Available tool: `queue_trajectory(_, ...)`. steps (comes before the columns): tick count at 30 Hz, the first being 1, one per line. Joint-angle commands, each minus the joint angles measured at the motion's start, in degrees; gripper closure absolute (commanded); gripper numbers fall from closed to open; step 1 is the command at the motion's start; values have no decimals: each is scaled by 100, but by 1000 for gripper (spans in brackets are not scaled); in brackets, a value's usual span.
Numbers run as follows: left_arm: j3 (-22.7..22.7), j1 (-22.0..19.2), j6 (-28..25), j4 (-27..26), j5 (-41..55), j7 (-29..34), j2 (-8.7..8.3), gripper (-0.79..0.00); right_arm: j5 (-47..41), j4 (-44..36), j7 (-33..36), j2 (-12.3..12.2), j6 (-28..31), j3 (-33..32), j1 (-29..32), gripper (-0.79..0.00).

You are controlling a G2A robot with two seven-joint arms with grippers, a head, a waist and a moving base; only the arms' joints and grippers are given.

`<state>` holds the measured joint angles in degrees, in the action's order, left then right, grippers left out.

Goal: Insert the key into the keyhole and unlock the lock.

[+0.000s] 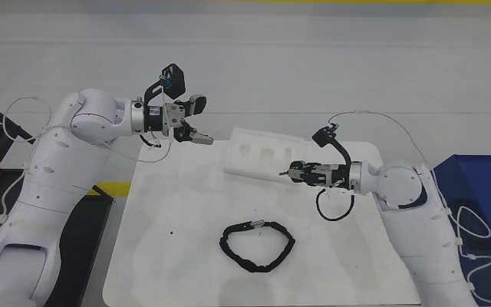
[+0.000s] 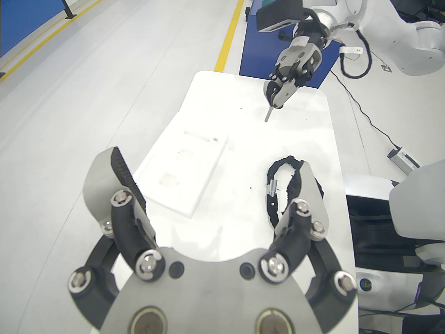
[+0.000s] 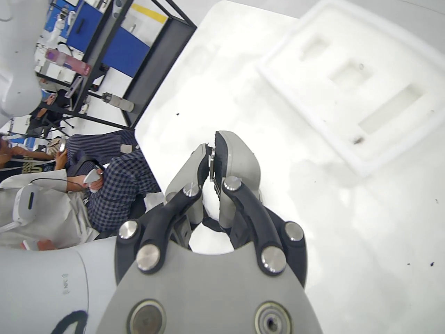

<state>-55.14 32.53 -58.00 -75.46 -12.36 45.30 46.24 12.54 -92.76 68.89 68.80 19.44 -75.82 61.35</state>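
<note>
- The lock lies flat on the near middle of the white table. It is a black sleeved cable closed into a loop, with its silver cylinder on the far side of the loop. Nothing touches it. In the left wrist view, part of the loop shows behind one finger of that arm's own gripper.
- Farther back and to the right, the right gripper has its fingers pressed together on the key.
  - The left wrist view shows the thin metal blade sticking out below the fingertips and pointing down at the table; its tip is well above the surface.
  - In the right wrist view the key's flat head sits pinched between the two ribbed pads.
  - The key is well apart from the lock.
- Just beside that gripper lies a white foam tray, flat on the far middle of the table, with three rectangular recesses. A small dark speck sits beside the long one.
- Farthest back on the left, the left gripper hangs above the table's far edge near the tray's left end. Its fingers are spread wide apart and hold nothing.
</note>
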Motion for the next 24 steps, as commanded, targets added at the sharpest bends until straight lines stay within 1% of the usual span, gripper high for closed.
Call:
queue_trajectory(1, 0, 0, 0, 0, 0, 0, 0, -785, -391, -121, 103, -40, 91, -176, 105, 0)
queue_trajectory(4, 0, 0, 0, 0, 0, 0, 0, -785, -879, -297, 200, -98, 220, -436, 264, 0)
queue_trajectory(11, 0, 0, 0, 0, 0, 0, 0, -785, -1555, -667, 173, -216, 346, -949, 626, 0)
queue_trajectory(18, 0, 0, 0, 0, 0, 0, 0, -785, -1565, -1009, 3, -304, 368, -1194, 868, 0)
queue_trajectory(20, 0, 0, 0, 0, 0, 0, 0, -785, -1714, -1027, -130, -312, 504, -1208, 928, 0)
queue_trajectory(24, 0, 0, 0, 0, 0, 0, 0, -785, -1733, -1019, -143, -314, 518, -1209, 940, 0)
